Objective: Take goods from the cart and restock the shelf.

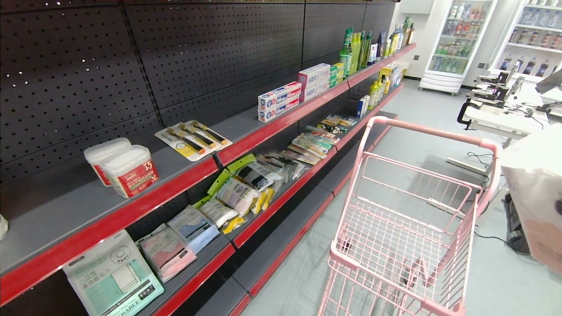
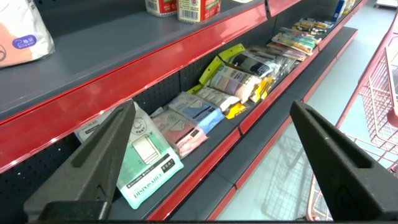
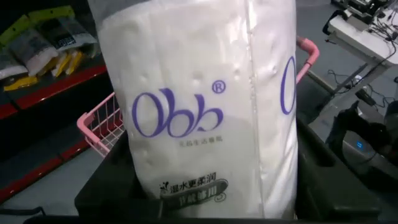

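Paper-roll pack [image 3: 199,106] stands clamped upright in the right claw [image 3: 214,193], just beside the pink cart [image 1: 430,131] handle, on the side away from the shelf [image 1: 109,224]. Left claw [image 2: 211,155] hangs spread and empty on the cart's shelf side, facing packets [image 2: 186,124] on a lower tier.

Glossy plastic-wrapped tissue pack [image 3: 199,106]; metal wire cart [image 1: 432,131]; matt shelf [image 1: 57,210].

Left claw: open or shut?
Open. The left claw has its fingers wide apart with nothing gripped; the shelf lies beyond the gap.
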Robot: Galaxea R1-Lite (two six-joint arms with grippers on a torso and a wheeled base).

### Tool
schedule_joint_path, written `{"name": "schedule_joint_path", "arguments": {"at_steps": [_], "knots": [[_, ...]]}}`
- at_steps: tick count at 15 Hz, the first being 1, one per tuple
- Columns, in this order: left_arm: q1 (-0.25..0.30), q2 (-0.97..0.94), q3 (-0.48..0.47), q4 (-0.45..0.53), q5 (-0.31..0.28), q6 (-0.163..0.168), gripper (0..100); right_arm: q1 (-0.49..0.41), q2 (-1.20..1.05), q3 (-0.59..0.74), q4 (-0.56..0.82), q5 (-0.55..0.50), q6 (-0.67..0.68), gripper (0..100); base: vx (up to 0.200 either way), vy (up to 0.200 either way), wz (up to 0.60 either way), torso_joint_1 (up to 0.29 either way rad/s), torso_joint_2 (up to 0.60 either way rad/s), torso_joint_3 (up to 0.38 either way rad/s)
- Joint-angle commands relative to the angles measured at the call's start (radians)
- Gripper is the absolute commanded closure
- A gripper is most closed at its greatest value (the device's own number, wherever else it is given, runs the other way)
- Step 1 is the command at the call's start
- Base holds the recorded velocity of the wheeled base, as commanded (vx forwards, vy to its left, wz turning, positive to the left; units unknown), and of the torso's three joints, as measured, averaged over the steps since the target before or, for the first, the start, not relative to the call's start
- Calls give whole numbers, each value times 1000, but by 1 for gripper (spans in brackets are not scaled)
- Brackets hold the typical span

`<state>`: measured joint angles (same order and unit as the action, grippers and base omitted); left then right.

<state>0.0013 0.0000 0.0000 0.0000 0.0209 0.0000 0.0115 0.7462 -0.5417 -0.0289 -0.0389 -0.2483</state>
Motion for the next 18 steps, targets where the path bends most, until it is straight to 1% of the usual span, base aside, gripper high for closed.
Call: {"name": "schedule_joint_path", "arguments": {"at_steps": [1, 2, 3, 5, 8, 13, 18], "knots": [[0, 2, 0, 0, 1, 0, 0, -25, -260, 40, 130, -10, -3, 100, 0, 0, 0, 0, 0, 0], [0, 2, 0, 0, 1, -2, 0, -24, -323, 40, 188, -10, -29, 100, 0, 0, 0, 0, 0, 0], [0, 2, 0, 0, 1, 0, 0, -24, -360, 39, 215, -12, -46, 100, 0, 0, 0, 0, 0, 0], [0, 0, 0, 0, 1, 0, 0, -25, -378, 31, 228, -15, -51, 100, 0, 0, 0, 0, 0, 0], [0, 2, 0, 0, 1, 0, 0, -25, -370, 6, 227, -18, -52, 100, 0, 0, 0, 0, 0, 0], [0, 2, 0, 2, 1, 0, 0, -25, -352, 5, 221, -18, -66, 100, 0, 0, 0, 0, 0, 0], [0, 2, 0, 0, 1, 0, 0, -22, -338, 6, 221, -13, -80, 100, 0, 0, 0, 153, -328, -177]]}}
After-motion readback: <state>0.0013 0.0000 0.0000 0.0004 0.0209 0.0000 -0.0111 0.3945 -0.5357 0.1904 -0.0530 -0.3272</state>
